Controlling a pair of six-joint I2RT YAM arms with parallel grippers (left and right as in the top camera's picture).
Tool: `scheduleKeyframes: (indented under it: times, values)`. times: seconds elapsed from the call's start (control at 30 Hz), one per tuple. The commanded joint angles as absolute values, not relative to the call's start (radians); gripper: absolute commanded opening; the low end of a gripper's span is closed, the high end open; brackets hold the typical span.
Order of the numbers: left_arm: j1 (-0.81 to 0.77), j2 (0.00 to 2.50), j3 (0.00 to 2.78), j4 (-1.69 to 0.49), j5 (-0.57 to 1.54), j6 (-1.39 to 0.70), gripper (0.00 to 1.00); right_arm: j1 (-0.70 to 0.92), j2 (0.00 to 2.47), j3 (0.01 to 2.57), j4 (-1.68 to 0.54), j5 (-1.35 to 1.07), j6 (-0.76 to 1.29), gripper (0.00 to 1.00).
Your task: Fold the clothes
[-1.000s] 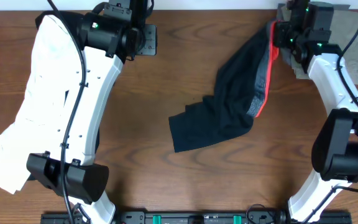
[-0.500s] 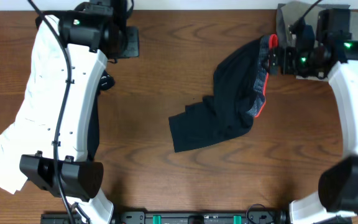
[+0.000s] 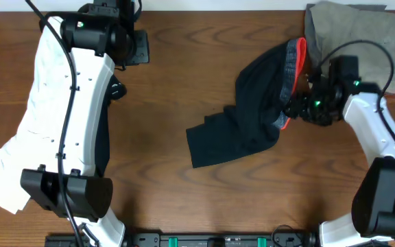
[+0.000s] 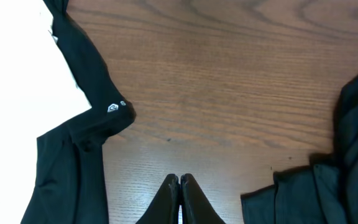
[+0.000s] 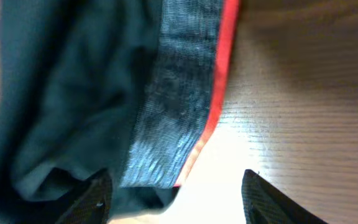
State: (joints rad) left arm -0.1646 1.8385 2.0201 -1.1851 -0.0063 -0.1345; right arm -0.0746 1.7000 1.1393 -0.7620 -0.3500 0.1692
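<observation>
Brown wooden table (image 3: 184, 82) carries the work. The leggings (image 3: 252, 113) lie in a crumpled heap right of centre, w/ the legs bunched toward the middle. The grey waistband (image 5: 173, 106) and its coral-red edge (image 5: 219, 81) run along the heap's right side. The right gripper (image 5: 174, 183) hangs low at the near end of this waistband, fingers spread wide w/ the band end btw them. It pinches nothing as far as I can see.

The left gripper (image 4: 179, 186) is well apart at the far left, fingers pressed together and empty. It is over bare wood btw a separate black garment (image 4: 73, 162) and the leggings. A white cloth (image 3: 12, 137) lies at left, and a grey-green cloth (image 3: 355, 27) at the far right corner.

The step in hand is prob. the first grasp, i.e. taking the waistband to spread the heap flat before any fold. The next move calls for closing on the band only, not on the layers under it. The left arm should then come over to take a leg.
</observation>
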Motion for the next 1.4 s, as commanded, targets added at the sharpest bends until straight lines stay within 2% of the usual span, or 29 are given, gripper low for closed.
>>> scheduleKeyframes:
  times: [0.0, 0.1, 0.33, 0.6, 0.77, 0.87, 1.0, 1.2, 1.37]
  values:
    - [-0.162, 1.833, 1.998, -1.18, -0.007, -0.144, 0.06, -0.075, 1.703, 1.034, -0.634, -0.385, 0.26, 0.61]
    - [-0.162, 1.837, 1.998, -1.176, -0.007, -0.144, 0.06, -0.074, 1.703, 0.948, -0.493, -0.412, 0.307, 0.55]
    - [-0.162, 1.843, 1.998, -1.177, -0.007, -0.149, 0.06, -0.071, 1.703, 0.783, -0.241, -0.432, 0.387, 0.51]
    - [-0.162, 1.869, 1.998, -1.177, -0.007, -0.179, 0.06, -0.068, 1.703, 0.756, -0.056, -0.522, 0.398, 0.4]
    - [-0.162, 1.878, 1.998, -1.175, -0.007, -0.183, 0.06, -0.052, 1.703, 0.757, -0.004, -0.552, 0.413, 0.26]
    - [-0.162, 1.878, 1.998, -1.169, -0.007, -0.183, 0.06, -0.031, 1.702, 0.77, -0.002, -0.554, 0.399, 0.01]
    - [-0.162, 1.878, 1.998, -1.167, -0.007, -0.183, 0.06, -0.01, 1.671, 0.826, -0.053, -0.551, 0.34, 0.01]
    - [-0.161, 1.878, 1.998, -1.161, -0.021, -0.181, 0.06, 0.022, 1.569, 1.02, -0.242, -0.494, 0.224, 0.01]
    - [-0.134, 1.867, 2.001, -1.138, -0.052, -0.181, 0.06, 0.047, 1.557, 1.174, -0.24, -0.434, 0.211, 0.01]
